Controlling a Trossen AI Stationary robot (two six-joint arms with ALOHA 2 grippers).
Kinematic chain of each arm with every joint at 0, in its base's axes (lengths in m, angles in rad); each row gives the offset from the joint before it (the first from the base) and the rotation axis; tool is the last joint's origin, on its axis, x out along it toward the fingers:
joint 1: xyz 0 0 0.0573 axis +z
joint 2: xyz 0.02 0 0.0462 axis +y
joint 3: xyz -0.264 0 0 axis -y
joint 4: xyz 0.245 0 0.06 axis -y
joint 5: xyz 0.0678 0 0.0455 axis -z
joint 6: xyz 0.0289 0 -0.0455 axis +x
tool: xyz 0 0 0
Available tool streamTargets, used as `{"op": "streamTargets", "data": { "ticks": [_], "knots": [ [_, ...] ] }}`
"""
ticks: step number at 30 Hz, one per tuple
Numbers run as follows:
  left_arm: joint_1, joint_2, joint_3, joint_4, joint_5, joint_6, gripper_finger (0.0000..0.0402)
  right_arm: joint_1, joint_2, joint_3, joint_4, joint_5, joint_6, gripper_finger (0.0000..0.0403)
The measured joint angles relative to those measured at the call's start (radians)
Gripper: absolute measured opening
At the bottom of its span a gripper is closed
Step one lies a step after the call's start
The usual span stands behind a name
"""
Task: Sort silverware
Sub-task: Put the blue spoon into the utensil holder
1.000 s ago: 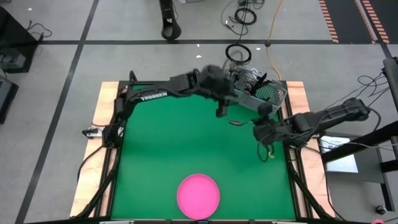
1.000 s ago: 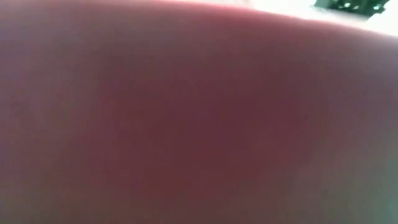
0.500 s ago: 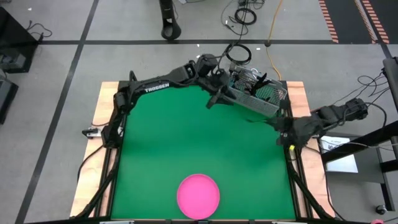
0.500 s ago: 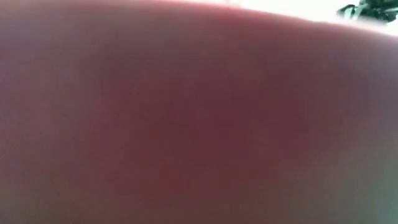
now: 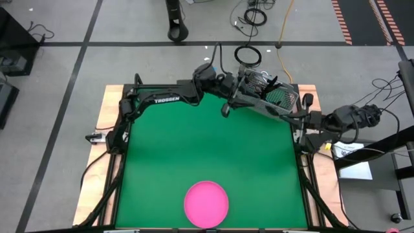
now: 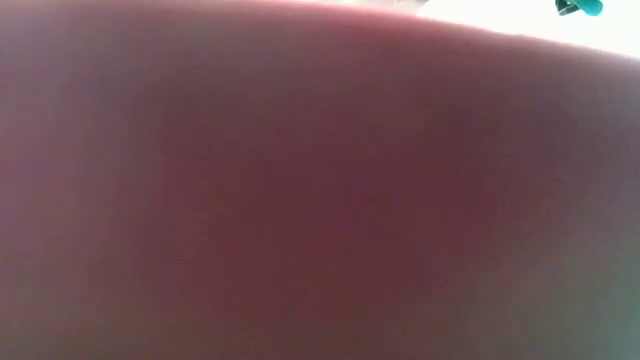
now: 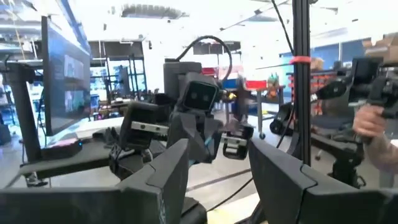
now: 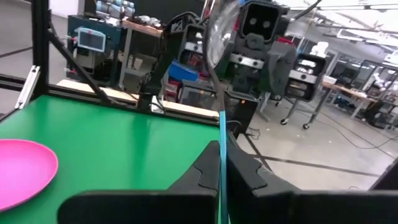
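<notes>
While left arm stretches to upper middle of high view, left gripper (image 5: 225, 110) hangs beside wire basket (image 5: 266, 97), fingers (image 7: 163, 180) apart, holding nothing. Right arm folded at right edge; right gripper (image 8: 222, 169) clamped on spoon (image 8: 219, 46), blue handle between fingers, bowl upward. Other silverware (image 5: 255, 83) in basket. Pink plate (image 5: 206, 203) lower centre.

- Two dark, jointed arms; the left arm (image 5: 169, 98) carries white "TROSSEN" lettering along its link.
- Left gripper (image 7: 217, 180) fingers: broad, matte black, angular plates.
- Right gripper (image 8: 222, 180) fingers: black, with stepped inner edges.
</notes>
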Motion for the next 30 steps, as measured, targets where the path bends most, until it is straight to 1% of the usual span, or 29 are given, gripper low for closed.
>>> {"op": "streamTargets", "data": {
  "ticks": [7, 14, 17, 24, 30],
  "knots": [
    [-0.022, 0.009, 0.0, 0.012, -0.005, -0.013, 0.0171, 0.0, 0.028, 0.0, 0.022, -0.009, -0.008, 0.0],
    [-0.053, 0.01, -0.001, 0.033, -0.01, 0.006, 0.0171, -0.001, 0.072, 0.0, 0.068, -0.009, -0.031, 0.0],
    [-0.064, 0.01, -0.001, 0.041, -0.035, 0.01, 0.0171, -0.005, 0.092, 0.0, 0.073, -0.01, -0.032, 0.0],
    [-0.083, 0.01, -0.001, 0.056, -0.042, 0.01, 0.017, -0.043, 0.142, 0.0, 0.142, -0.008, -0.045, 0.0],
    [-0.095, 0.01, -0.001, 0.059, -0.022, 0.01, 0.017, -0.086, 0.172, 0.0, 0.139, -0.009, -0.017, 0.0]
  ]
}}
